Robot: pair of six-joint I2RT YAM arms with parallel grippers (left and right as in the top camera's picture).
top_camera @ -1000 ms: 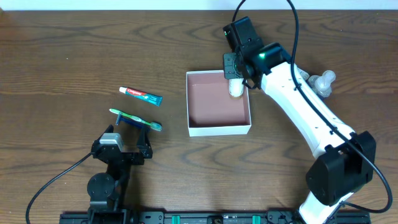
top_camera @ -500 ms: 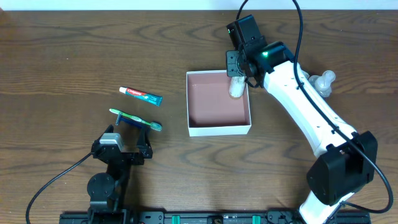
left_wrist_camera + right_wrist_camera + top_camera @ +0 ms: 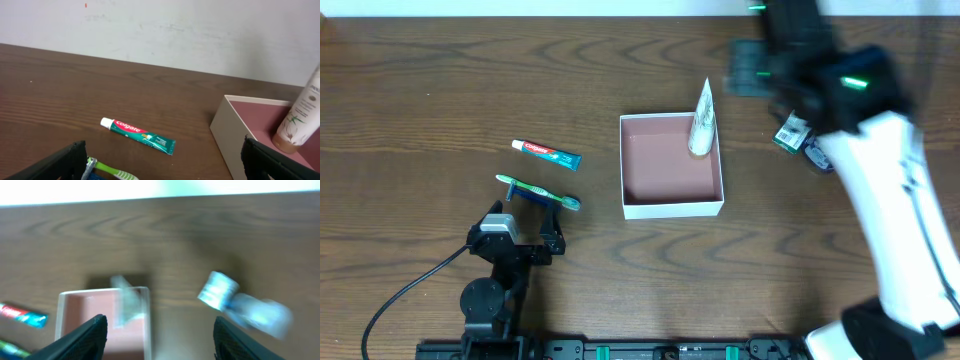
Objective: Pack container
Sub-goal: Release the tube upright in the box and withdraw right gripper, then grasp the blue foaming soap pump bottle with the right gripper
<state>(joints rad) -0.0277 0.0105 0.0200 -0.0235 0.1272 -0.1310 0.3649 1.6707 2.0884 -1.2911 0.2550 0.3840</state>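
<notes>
**Container on counter, one tube inside; both pincers spread and empty**

The container (image 3: pixel 660 172) sits near the middle of the counter (image 3: pixel 440 90), open side up. A white tube (image 3: pixel 702 120) stands on its cap in the far right corner, leaning on the wall.

The toothpaste (image 3: pixel 546 153) and toothbrush (image 3: pixel 538 190) lie on the counter to the left of the container, apart from it. The toothbrush is the nearer of the two to the left pincer.

The left pincer (image 3: pixel 164 157) is well above the counter beside the toothbrush, spread wide and holding nothing.

The right pincer (image 3: pixel 160 342) is spread, with nothing between its fingers. It is above the counter beyond the container's right corner, and the arm is blurred.

A small packet (image 3: pixel 790 133) lies right of the container; details unreadable.
</notes>
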